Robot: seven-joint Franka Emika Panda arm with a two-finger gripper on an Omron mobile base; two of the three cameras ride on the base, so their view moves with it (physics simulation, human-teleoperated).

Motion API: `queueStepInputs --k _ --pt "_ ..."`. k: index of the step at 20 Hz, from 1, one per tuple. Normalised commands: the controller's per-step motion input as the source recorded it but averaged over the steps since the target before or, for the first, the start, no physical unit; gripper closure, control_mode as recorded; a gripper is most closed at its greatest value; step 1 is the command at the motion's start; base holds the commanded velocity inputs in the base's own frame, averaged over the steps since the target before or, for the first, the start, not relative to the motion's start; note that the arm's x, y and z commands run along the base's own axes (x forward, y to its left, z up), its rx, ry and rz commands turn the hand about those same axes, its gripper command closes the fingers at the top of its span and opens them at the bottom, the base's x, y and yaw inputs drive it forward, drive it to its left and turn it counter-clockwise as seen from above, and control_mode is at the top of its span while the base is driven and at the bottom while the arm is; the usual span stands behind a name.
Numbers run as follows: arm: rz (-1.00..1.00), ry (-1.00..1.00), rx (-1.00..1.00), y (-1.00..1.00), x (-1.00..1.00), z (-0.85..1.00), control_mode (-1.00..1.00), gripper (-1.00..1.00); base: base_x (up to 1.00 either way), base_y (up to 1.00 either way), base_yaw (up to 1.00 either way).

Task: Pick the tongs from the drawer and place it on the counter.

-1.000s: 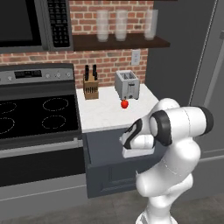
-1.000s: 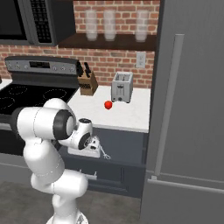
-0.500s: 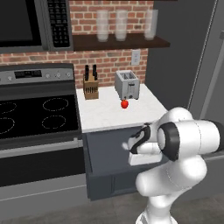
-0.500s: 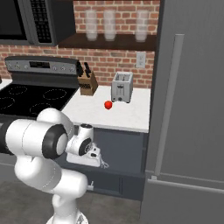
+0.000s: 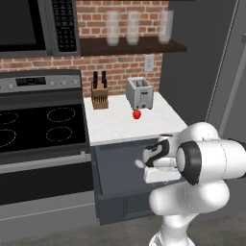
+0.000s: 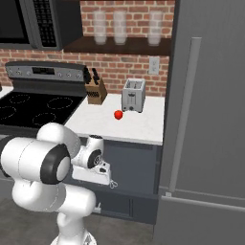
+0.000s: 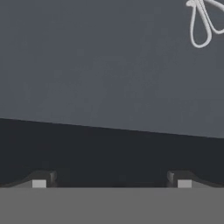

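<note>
In the left base view, the arm is folding low so that the gripper (image 5: 140, 164) is hanging over the open drawer (image 5: 122, 158), below the edge of the counter (image 5: 120, 126). In the right base view, the gripper (image 6: 112, 183) is sitting above the same open drawer. In the hand view, the fingertips (image 7: 40, 181) are standing wide apart with nothing between them, and the tongs (image 7: 202, 22) are lying on the drawer's grey floor at the top right corner.

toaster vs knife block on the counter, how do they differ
The toaster is silvery metal, while the knife block is brown wood. The toaster's top shows two open slots; the knife block has dark handles sticking up from it. The toaster stands nearer the small red fruit, the knife block nearer the stovetop. Both stand on the white counter against the brick wall.
</note>
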Motion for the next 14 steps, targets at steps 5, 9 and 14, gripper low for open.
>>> queueStepInputs --k 5,9,14 --pt "0.0 0.02 0.0 0.0 0.0 0.0 -1.0 -1.0 0.0 0.0 0.0" --pt "0.0 0.0 0.01 -0.01 0.26 0.1 -1.0 -1.0 0.0 0.0 0.0" --pt "0.0 0.0 0.07 0.0 0.81 0.45 -1.0 -1.0 0.0 0.0 0.0"
